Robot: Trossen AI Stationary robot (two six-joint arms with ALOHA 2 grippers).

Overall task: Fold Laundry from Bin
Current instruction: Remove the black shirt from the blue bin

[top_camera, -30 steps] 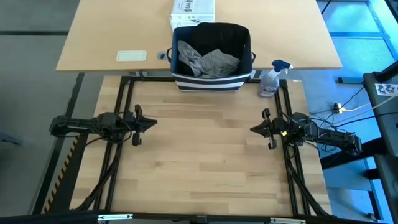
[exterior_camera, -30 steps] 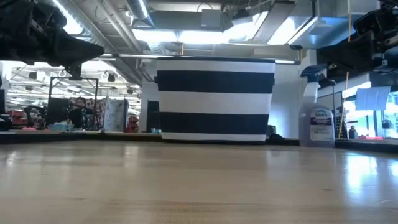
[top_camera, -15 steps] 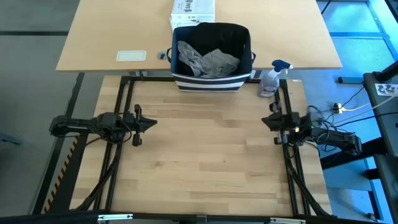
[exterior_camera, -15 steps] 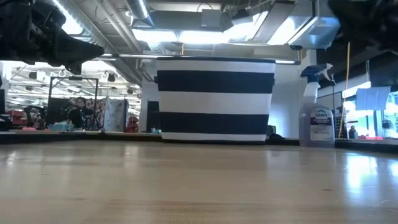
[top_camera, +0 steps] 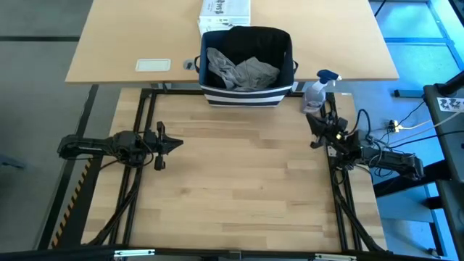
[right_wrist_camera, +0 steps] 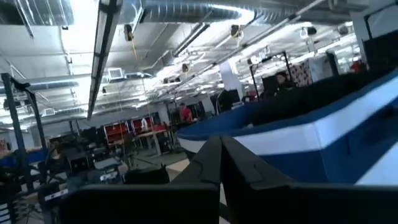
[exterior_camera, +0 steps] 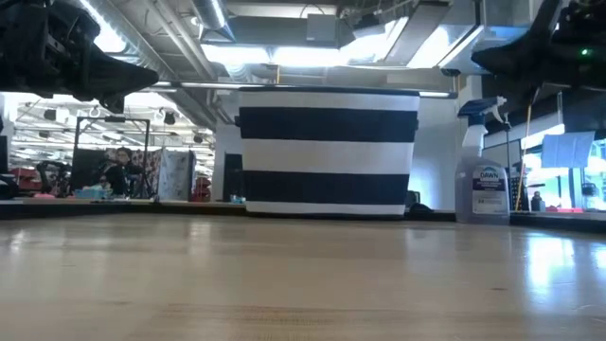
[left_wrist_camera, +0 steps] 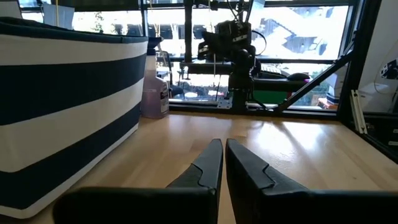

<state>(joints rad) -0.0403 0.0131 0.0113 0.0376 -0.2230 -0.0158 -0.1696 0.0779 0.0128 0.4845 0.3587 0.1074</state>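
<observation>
The wooden table [top_camera: 239, 181] fills the lower half of the high view, with a second, paler table [top_camera: 130, 43] butted against it at 12 o'clock. The bin [top_camera: 248, 67] stands at the seam of the two, at 12 o'clock from the centre of the wooden table; in the low view [exterior_camera: 328, 152] it shows its navy and white stripes square on. The laundry [top_camera: 239, 71] lies inside it: a crumpled grey piece on top, black cloth under it toward the far wall.

The left arm [top_camera: 101, 146] lies along the table's 9 o'clock edge, and the left gripper [top_camera: 177, 143] points toward 3 o'clock, above the wood and well apart from the bin. Its fingers [left_wrist_camera: 208, 168] are pressed nearly together, only a thin slit between them, and grip nothing.

The right arm [top_camera: 384, 158] comes in from 3 o'clock. The right gripper [top_camera: 310, 119] is angled toward 10 or 11 o'clock, just beside the spray bottle [top_camera: 315, 93] that stands at 3 o'clock from the bin. Its fingers [right_wrist_camera: 211, 162] are fully closed and empty.

A white printed box [top_camera: 225, 13] sits at 12 o'clock behind the bin. A small pale card [top_camera: 153, 65] lies on the paler table at 9 o'clock from the bin.
</observation>
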